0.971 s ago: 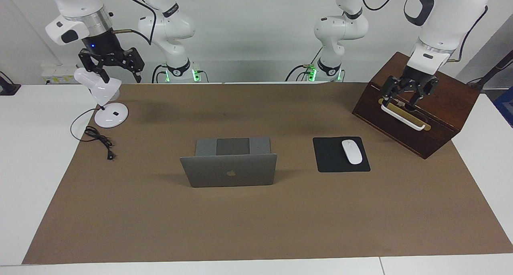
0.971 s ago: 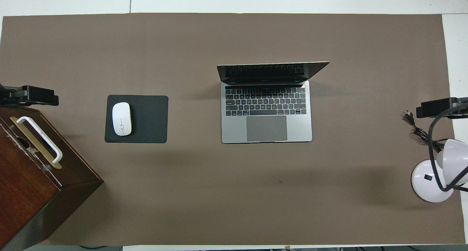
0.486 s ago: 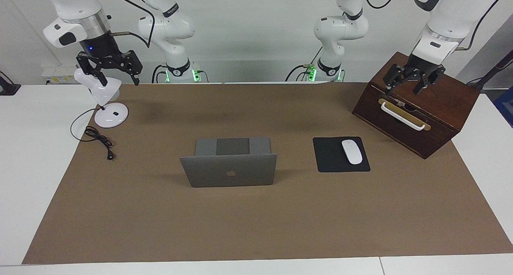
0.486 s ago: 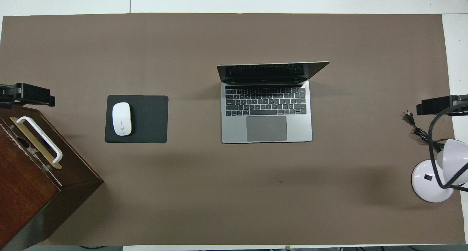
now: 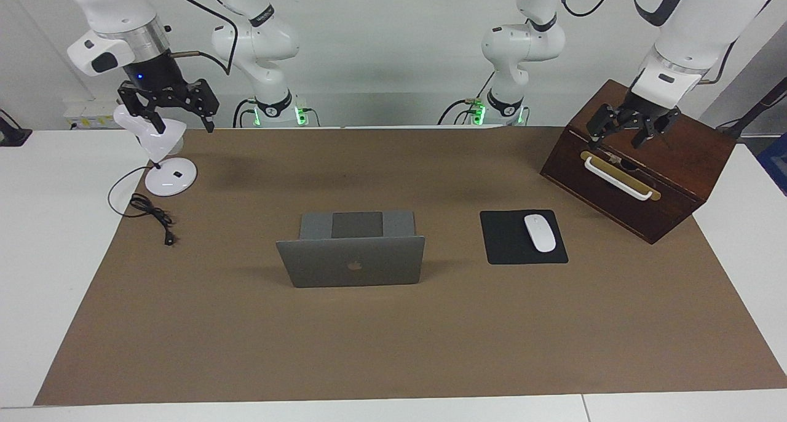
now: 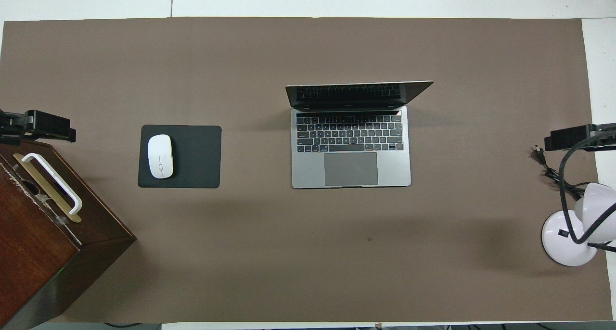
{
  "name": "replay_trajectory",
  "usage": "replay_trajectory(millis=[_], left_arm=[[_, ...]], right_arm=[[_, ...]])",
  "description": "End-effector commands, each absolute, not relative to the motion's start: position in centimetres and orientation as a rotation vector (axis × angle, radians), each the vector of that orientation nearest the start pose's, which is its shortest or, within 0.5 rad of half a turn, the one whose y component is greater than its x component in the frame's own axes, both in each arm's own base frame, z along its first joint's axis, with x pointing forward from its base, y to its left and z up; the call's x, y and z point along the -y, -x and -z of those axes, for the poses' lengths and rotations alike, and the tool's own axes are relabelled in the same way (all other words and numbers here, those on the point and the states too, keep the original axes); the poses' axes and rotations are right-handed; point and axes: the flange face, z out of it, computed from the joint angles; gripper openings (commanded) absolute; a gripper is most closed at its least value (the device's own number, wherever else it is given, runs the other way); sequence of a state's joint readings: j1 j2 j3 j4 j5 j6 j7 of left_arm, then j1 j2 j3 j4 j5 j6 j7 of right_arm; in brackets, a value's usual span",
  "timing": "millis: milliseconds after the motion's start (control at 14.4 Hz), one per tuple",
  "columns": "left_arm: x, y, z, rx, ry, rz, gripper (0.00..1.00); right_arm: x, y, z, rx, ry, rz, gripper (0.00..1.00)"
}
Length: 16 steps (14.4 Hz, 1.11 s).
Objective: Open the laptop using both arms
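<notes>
The silver-grey laptop (image 5: 350,262) stands in the middle of the brown mat, its lid raised about upright with the apple logo toward the facing camera. Its keyboard and trackpad (image 6: 351,147) show from overhead. My left gripper (image 5: 616,140) hangs open and empty over the wooden box at the left arm's end of the table, and only its tip (image 6: 41,125) shows from overhead. My right gripper (image 5: 183,124) hangs open and empty over the desk lamp at the right arm's end. Both grippers are well away from the laptop.
A dark wooden box (image 5: 676,163) with a white handle (image 5: 618,179) sits under the left gripper. A black mouse pad (image 5: 507,250) with a white mouse (image 5: 540,232) lies between box and laptop. A white lamp (image 5: 165,176) and its black cable (image 5: 150,213) sit under the right gripper.
My left gripper still hangs above the box. The right gripper still hangs over the lamp. The laptop has not moved.
</notes>
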State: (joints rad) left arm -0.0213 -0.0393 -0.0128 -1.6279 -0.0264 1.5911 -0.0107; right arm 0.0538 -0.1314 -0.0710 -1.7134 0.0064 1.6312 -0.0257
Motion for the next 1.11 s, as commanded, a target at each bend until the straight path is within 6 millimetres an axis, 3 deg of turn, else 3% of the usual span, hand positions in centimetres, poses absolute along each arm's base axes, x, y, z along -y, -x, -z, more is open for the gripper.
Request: replay_trajectory(millis=[0,347,1041], left_arm=[[2.3,-54.3,-62.4,-0.024,3.153,-0.001,1.00],[2.3,-54.3,-62.4,-0.024,3.155,-0.001,1.00],[2.3,-54.1,-62.2,-0.024,3.156,-0.013,1.00]], right_arm=[[1.5,-53.3,-63.0,0.076,3.156,0.074,1.00],[1.6,-54.8,-63.8,0.057,3.149,-0.015,0.97],[2.1,-54.5,-63.4,0.031,3.149,-0.025,0.97]])
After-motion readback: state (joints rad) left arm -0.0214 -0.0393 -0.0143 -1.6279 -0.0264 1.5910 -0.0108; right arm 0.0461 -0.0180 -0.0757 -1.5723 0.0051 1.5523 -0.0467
